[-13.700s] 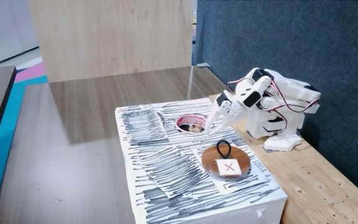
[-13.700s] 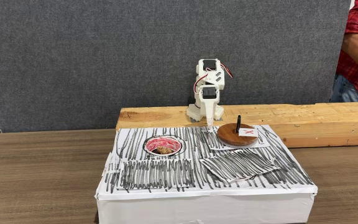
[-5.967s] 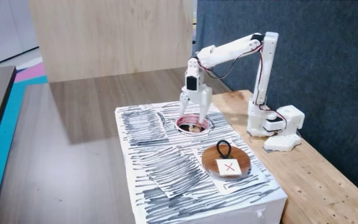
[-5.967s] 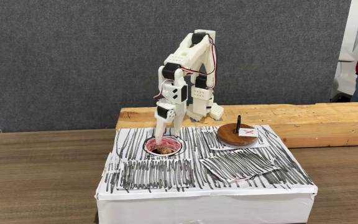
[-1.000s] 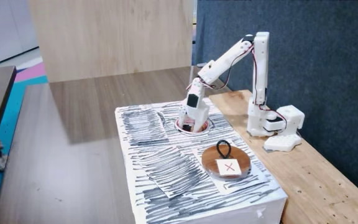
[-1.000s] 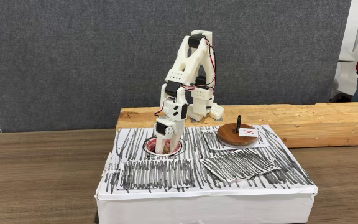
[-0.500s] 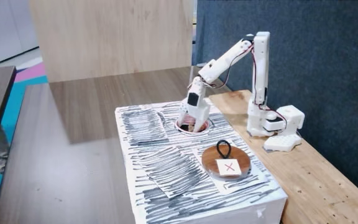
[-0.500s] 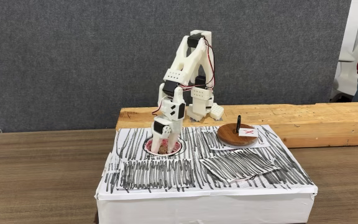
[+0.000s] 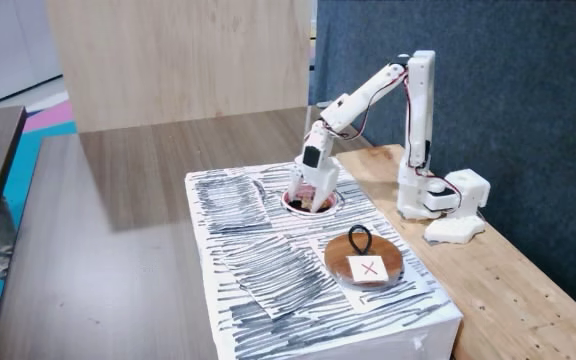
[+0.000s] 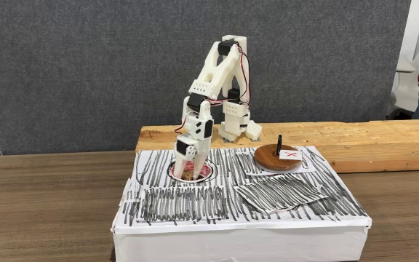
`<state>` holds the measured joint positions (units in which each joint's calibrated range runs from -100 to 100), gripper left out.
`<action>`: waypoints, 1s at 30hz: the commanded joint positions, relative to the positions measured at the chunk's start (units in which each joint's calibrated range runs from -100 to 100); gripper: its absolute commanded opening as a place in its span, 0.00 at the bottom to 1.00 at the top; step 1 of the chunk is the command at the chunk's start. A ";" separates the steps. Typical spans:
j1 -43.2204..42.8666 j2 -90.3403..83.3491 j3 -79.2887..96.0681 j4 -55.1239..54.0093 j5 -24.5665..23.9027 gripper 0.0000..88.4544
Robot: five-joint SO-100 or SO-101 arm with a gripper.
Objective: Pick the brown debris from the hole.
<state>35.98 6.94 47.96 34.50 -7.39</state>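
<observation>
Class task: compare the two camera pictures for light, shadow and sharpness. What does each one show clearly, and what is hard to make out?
One fixed view: even, soft light, the wooden disc sharp, the hole partly hidden behind the gripper. The other fixed view: flat frontal light, faint shadows, the gripper at the hole; the fingertips too small to judge.

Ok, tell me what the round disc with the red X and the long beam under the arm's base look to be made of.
The disc looks like wood with a smooth, slightly glossy brown finish; a black loop stands on it. The beam looks like raw, unfinished timber: pale, matte, with visible grain and small dark marks. Both are judged by look alone.
</observation>
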 commanded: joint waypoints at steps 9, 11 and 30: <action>0.79 -0.32 -0.35 0.01 -0.20 0.01; 0.79 -0.32 -0.35 0.01 -0.20 0.01; 0.28 -11.96 -0.44 0.26 0.32 0.01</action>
<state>35.98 1.39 47.96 34.59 -7.39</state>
